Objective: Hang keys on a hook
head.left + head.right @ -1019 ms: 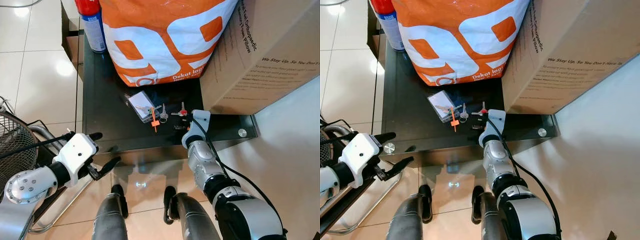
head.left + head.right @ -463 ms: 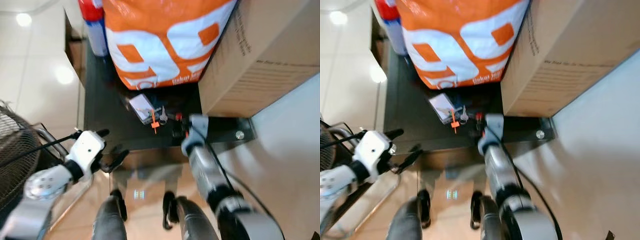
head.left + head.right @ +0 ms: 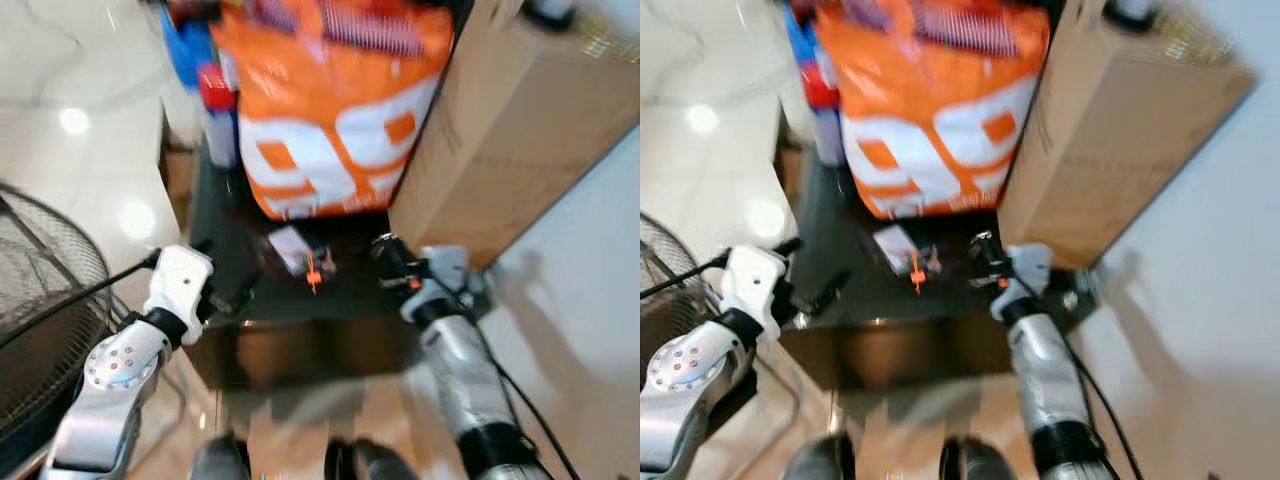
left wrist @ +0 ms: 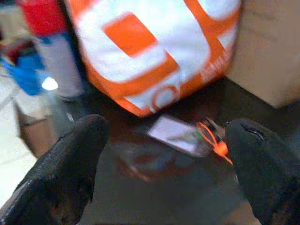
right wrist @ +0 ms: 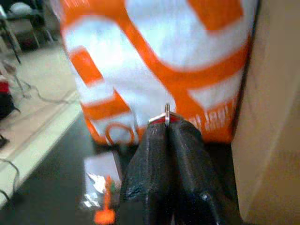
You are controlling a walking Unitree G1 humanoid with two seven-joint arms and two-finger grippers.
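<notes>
My right gripper [image 5: 167, 127] pinched tight on a key ring [image 5: 166, 112], lifted over the dark table [image 3: 230, 270] beside the cardboard box [image 3: 510, 130] | my left gripper [image 4: 164, 140] spread wide near the table's left edge | more keys with orange tag [image 3: 313, 272] and card [image 3: 288, 243] lie below the orange bag [image 3: 330, 110]

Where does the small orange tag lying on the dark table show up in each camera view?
Left eye view: orange tag on the dark table, below the orange and white bag.
Right eye view: tag in the same place, below the bag.
Left wrist view: tag beside the clear card holder.
Right wrist view: tag low on the table.
Shared landmark: the orange and white bag.
</notes>
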